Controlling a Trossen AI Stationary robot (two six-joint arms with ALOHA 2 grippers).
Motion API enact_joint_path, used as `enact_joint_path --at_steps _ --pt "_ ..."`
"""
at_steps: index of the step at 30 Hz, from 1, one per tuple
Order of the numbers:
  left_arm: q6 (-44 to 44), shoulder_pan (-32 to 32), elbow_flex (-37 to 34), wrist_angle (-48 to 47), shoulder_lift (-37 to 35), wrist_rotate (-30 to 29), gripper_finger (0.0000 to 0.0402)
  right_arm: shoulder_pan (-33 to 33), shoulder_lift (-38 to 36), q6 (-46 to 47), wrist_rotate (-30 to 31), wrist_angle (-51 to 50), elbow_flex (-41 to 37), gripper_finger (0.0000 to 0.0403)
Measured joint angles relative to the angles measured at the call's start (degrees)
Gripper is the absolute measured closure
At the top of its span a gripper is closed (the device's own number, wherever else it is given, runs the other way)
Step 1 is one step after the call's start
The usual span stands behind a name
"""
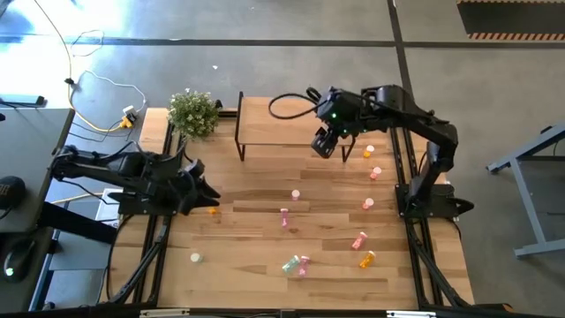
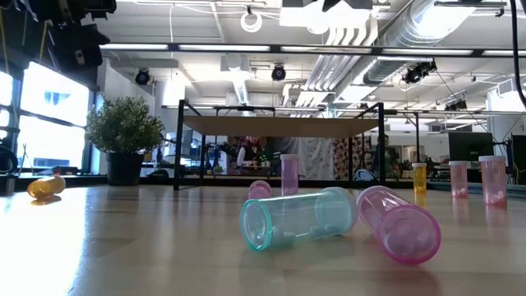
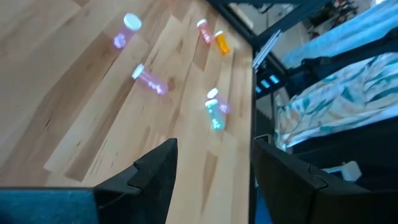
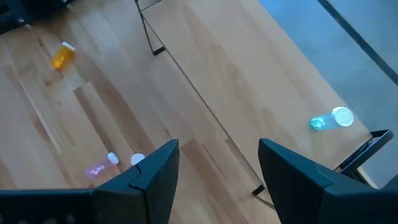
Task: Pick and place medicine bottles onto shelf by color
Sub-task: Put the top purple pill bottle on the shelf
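Green bottle and a pink bottle are lying on their sides closest to the low camera, touching at the front of the desk. More bottles are scattered behind them across the desk, some upright, some tipped, and one orange bottle is lying just beside the left gripper.

The right gripper is hovering over the shelf, its jaws standing apart with nothing between them. In the right wrist view a green bottle is already standing upright on the shelf board, near one corner. The left gripper is moving at the desk's left edge, jaws likewise apart and empty.

The step in hand looks like a return for the next bottle. To do it well, the right arm should be lifting clear of the shelf's edge first, then coming down squarely over one bottle, preferably an upright one standing well apart from its neighbours, since the round, tipped ones are likely to roll away.

Several bottles are showing pale contents; they are looking translucent, and whether they are all capped is hard to tell.
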Motion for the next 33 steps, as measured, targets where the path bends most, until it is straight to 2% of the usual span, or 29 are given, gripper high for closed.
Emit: enact_joint_path --at_steps 7,13,24,33 --pt "0.0 -2.4 0.0 0.0 2.7 -3.4 0.0204 2.2 -5.8 4.5 -1.1 0.7 -17.2 0.0192" --pt "-0.5 -3.2 0.0 0.0 3.5 -7.4 0.0204 4.9 -12.1 6.5 -4.1 8.9 -31.6 0.0192" --pt "-2.2 -3.2 0.0 0.1 3.6 -12.7 0.0204 11.3 -23.7 6.7 -6.5 34.3 -58.2 0.0192" --pt "-2.2 -3.2 0.0 0.1 3.6 -13.1 0.0204 15.4 -24.8 4.8 -6.4 62.2 -77.4 0.0192"
